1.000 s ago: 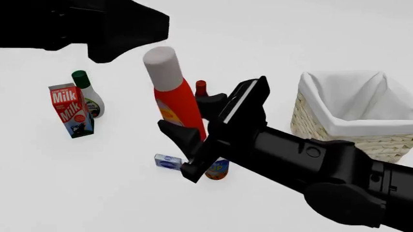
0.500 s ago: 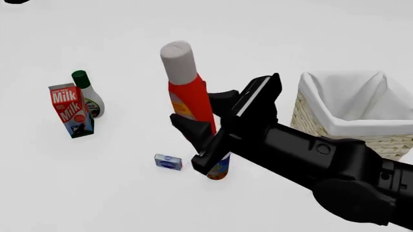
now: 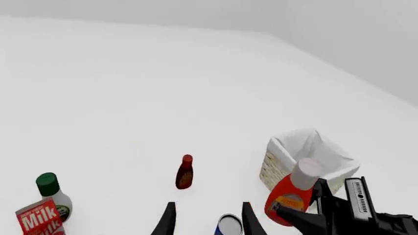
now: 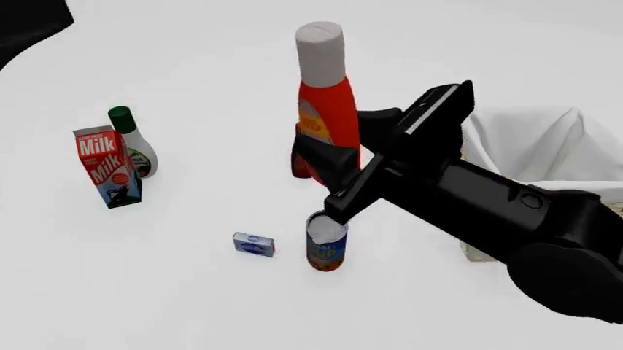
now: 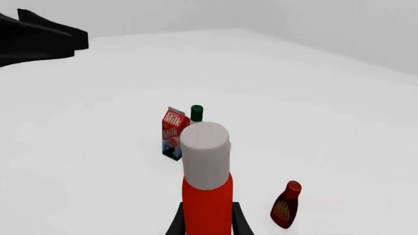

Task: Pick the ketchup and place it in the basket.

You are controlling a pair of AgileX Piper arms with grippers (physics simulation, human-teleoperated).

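ketchup (image 4: 328, 117) lifted higher | right gripper (image 4: 336, 146) carried it toward basket (image 4: 545, 149)

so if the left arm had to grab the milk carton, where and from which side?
Probably the flat side walls of the milk carton, below the gabled top, coming from above or from the arms' side. It stands upright, and its faces are parallel, so a pinch there should sit square. The green-capped white bottle stands close behind it, so a far-side approach looks crowded. The left hand is open and holds nothing.
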